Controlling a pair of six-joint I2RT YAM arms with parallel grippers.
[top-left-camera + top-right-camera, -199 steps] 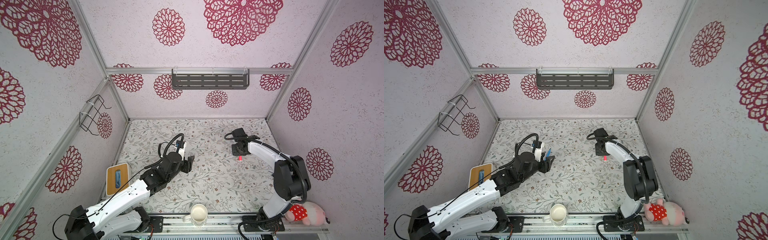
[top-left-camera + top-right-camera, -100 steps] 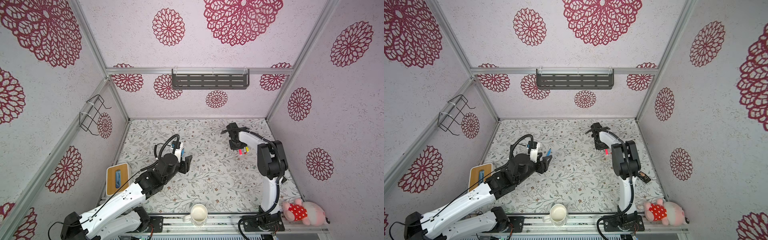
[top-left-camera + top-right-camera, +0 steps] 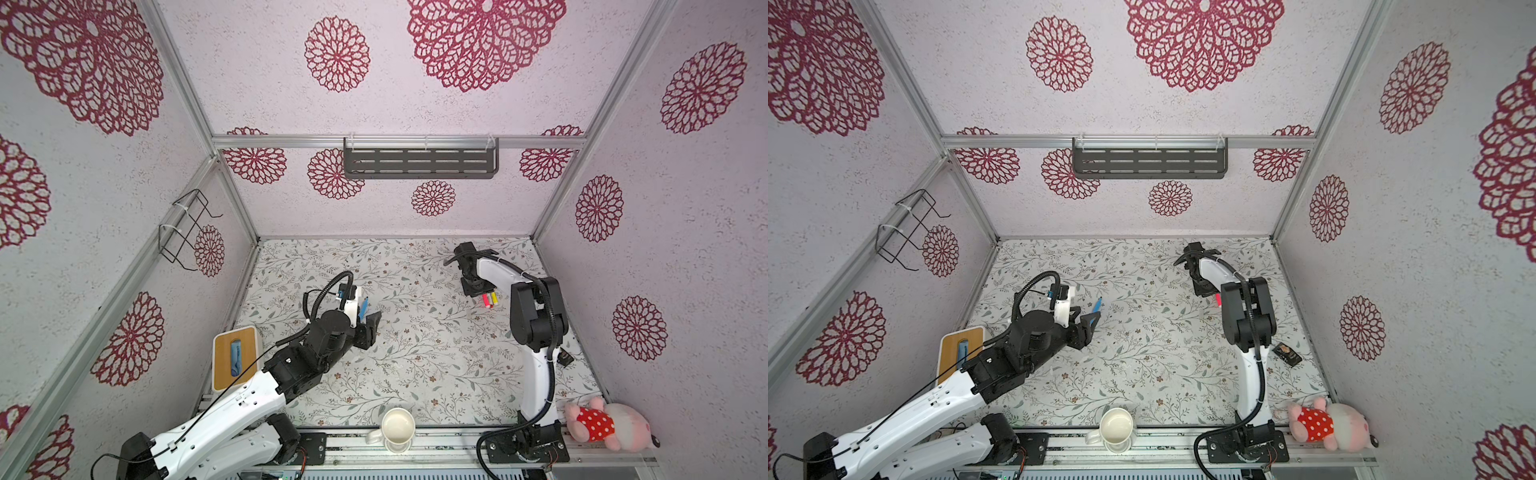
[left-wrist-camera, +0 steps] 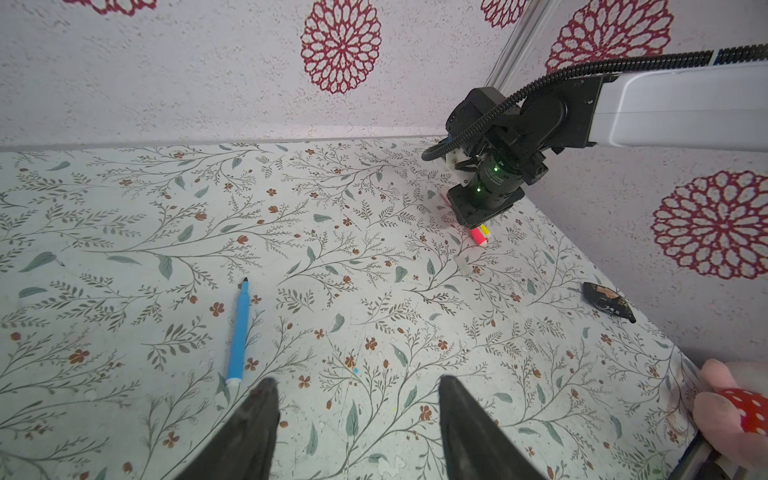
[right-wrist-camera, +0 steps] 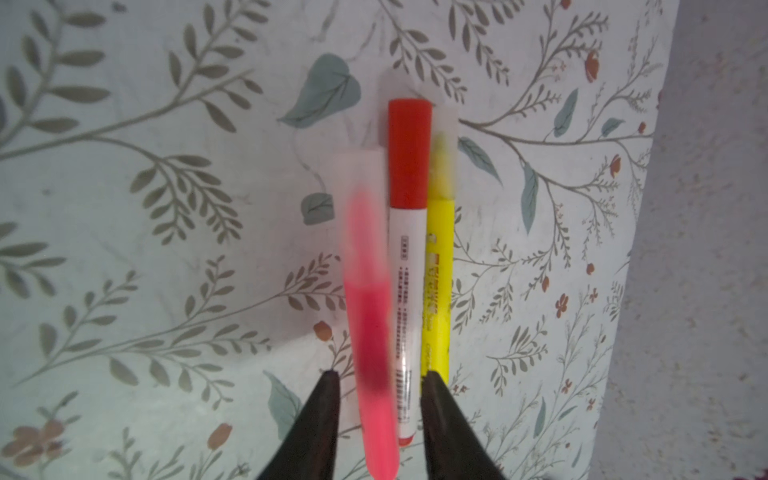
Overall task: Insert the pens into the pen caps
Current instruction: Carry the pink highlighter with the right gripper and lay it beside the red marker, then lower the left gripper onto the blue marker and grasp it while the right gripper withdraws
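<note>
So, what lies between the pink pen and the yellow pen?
The white-and-red pen lies between the pink pen and the yellow pen, alongside both. The right wrist view shows this most clearly.

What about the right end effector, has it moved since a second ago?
Yes. In a top view the right end effector has drawn slightly nearer the table's back edge, away from the mug at the front.

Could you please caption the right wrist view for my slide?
Right gripper, jaws apart, over a pink pen, white-and-red pen and yellow pen side by side.
</note>
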